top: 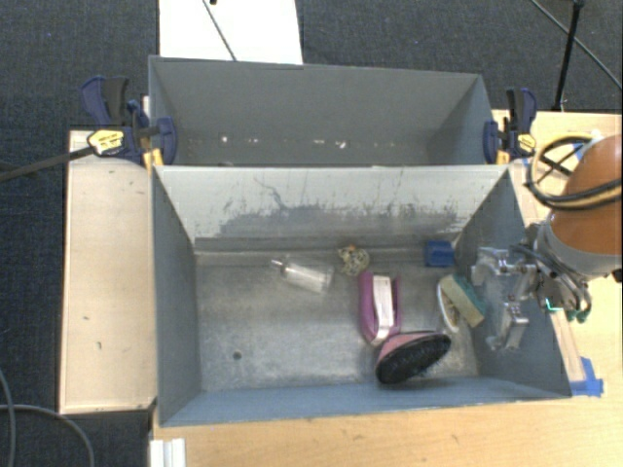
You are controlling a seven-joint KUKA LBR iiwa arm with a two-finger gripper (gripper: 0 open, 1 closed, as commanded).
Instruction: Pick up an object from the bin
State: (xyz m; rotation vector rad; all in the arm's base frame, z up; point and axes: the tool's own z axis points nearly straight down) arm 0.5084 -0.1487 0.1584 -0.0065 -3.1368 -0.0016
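Green-and-tan flat item (459, 302) lies at the right end of the bin (273, 348), just view-left of our gripper (507, 321), with its long axis roughly top-to-bottom in view. We cannot tell the jaw state.

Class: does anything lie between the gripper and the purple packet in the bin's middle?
Yes: a green-and-white thing lies between the gripper and the purple packet, close to the gripper. The black brush lies beside the packet's near end, off that line.
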